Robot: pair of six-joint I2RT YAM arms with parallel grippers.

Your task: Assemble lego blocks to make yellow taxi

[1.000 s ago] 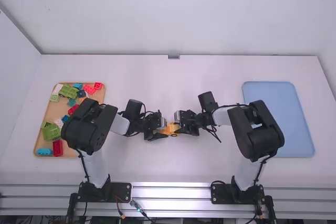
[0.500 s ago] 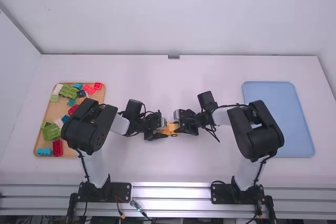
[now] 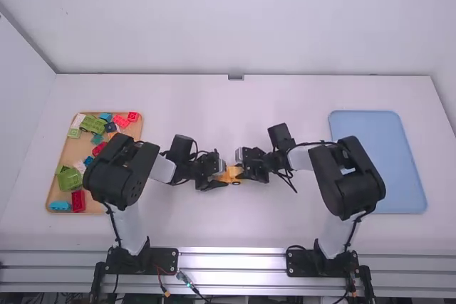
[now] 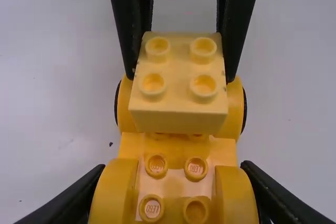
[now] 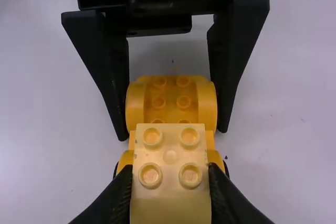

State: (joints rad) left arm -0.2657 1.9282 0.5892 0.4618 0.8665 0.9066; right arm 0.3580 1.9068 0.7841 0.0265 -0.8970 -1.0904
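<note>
One yellow LEGO car base [image 5: 170, 103], with curved fenders and dark wheels, located at the centre of the high view, between two gripper ends. One pale-yellow four-stud brick [image 4: 178, 98], positioned over the wheeled end of the base; whether it is fully seated cannot be told. One left gripper [image 3: 222, 176], black, at the centre of the high view, its two fingers pinching the fendered end of the base from either side. One right gripper [image 3: 242, 170], black, immediately to its right, its two fingers pinching the pale-yellow brick by opposite sides. One tan tray [image 3: 71, 153], left of frame, holding assorted blocks: a green block [image 3: 70, 179] and a red block [image 3: 78, 201] toward its lower part, a light-blue block [image 3: 60, 205] at its lower left corner, a green wheeled piece [image 3: 92, 124] and a small red brick [image 3: 133, 116] in its upper part. One blue tray [image 3: 377, 161], right of frame, partly behind the right arm. One white table [image 3: 214, 226], beneath all items.
</note>
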